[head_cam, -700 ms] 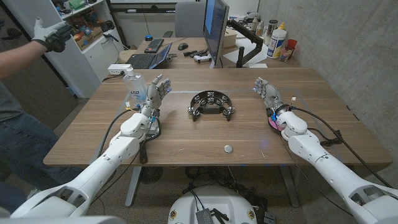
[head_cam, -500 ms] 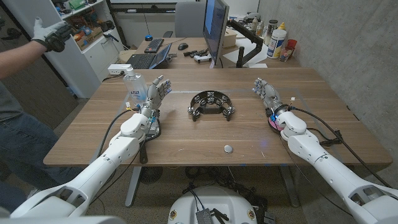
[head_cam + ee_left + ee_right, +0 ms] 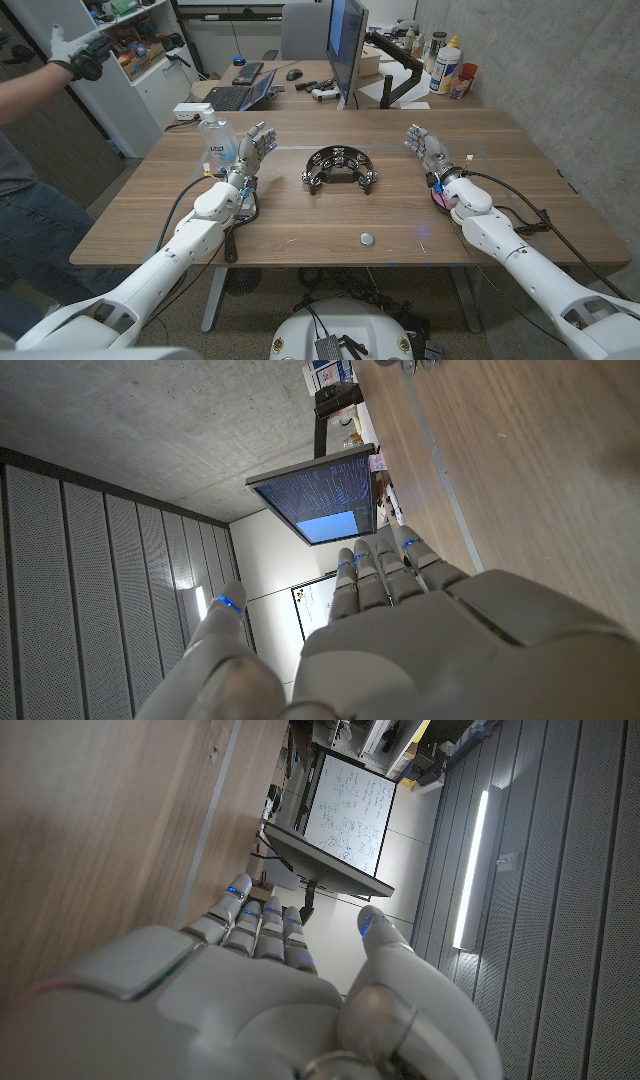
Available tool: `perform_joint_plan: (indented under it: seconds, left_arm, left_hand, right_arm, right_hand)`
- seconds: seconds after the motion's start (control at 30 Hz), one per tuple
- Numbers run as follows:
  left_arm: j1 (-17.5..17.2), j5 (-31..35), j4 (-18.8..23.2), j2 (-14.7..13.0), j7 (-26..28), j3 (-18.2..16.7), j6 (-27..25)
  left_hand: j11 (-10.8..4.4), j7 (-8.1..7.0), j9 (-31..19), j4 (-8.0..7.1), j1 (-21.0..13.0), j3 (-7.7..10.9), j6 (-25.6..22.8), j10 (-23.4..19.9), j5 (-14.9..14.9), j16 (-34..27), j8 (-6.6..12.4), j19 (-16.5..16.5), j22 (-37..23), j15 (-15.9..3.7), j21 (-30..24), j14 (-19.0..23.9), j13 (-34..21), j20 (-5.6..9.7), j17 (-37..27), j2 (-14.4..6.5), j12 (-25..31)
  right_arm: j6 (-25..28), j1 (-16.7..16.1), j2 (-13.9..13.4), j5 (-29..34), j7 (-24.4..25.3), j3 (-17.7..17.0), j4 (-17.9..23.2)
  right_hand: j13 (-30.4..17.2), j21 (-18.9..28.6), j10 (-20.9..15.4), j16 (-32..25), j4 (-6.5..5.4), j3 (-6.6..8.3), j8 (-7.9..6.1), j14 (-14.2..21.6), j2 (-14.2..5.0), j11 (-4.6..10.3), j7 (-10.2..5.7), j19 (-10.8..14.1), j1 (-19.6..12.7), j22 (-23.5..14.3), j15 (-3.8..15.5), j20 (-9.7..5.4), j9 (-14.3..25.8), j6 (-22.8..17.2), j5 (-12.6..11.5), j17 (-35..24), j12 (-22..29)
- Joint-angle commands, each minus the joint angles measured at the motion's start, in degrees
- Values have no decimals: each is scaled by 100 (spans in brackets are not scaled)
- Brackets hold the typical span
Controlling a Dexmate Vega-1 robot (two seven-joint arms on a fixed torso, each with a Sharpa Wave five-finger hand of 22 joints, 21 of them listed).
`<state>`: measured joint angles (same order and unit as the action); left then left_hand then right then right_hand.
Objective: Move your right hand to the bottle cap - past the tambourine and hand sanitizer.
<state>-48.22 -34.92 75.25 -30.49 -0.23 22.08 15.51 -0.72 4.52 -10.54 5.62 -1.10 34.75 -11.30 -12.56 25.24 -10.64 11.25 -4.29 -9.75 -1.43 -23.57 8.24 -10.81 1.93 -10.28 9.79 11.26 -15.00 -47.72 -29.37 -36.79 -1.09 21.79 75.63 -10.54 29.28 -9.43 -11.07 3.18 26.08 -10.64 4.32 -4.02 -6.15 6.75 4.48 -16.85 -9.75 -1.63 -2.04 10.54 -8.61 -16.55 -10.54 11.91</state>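
Note:
A small silver bottle cap point(image 3: 367, 238) lies near the table's front edge, in the middle. Behind it sits a black half-moon tambourine point(image 3: 339, 168) with metal jingles. A clear hand sanitizer bottle point(image 3: 217, 140) stands at the far left. My right hand point(image 3: 427, 149) is at the right side of the table, fingers straight and apart, holding nothing; the right wrist view shows its palm side over the wood. My left hand point(image 3: 250, 150) stands beside the sanitizer, fingers up and apart, empty; its palm side appears in the left wrist view.
A person's gloved hand point(image 3: 78, 50) and arm reach in at the upper left. A monitor point(image 3: 346, 45) stands behind the table's far edge. A pink and black object point(image 3: 441, 196) lies under my right wrist. Cables trail from both arms.
My right hand has edged slightly to the left. The person's gloved hand has risen a little. Nothing on the table has moved.

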Motion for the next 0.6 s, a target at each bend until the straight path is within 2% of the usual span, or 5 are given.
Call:
perform_joint_plan:
  seconds: [0.03, 0.6]
  left_arm:
    - [-31, 55, 41, -43, 50, 15, -68]
    - [19, 79, 123, -38, 35, 24, -49]
  left_hand:
    - [-2, -9, -27, 22, -25, -27, -91, -64, 34, -34, 45, -57, -11, 21, 35, 49, -11, 380, -9, 20, 23]
    - [-12, -27, -27, 42, -41, -69, -114, -75, 63, -30, 45, -63, -14, 13, 79, 39, -6, 379, -9, 2, 27]
  right_arm:
    - [39, 62, -75, 37, -134, 42, 5]
    - [89, -11, -174, 42, -122, 18, 123]
  right_hand:
    - [-13, -5, -42, -40, 18, -4, -58, 53, -33, -1, -18, 51, -46, -28, -9, -263, 8, -61, -46, -26, 19]
    - [-9, -26, -77, -58, 44, -36, -69, 128, -52, 8, -49, 118, -51, -27, -11, -272, 9, -104, -73, -24, 30]
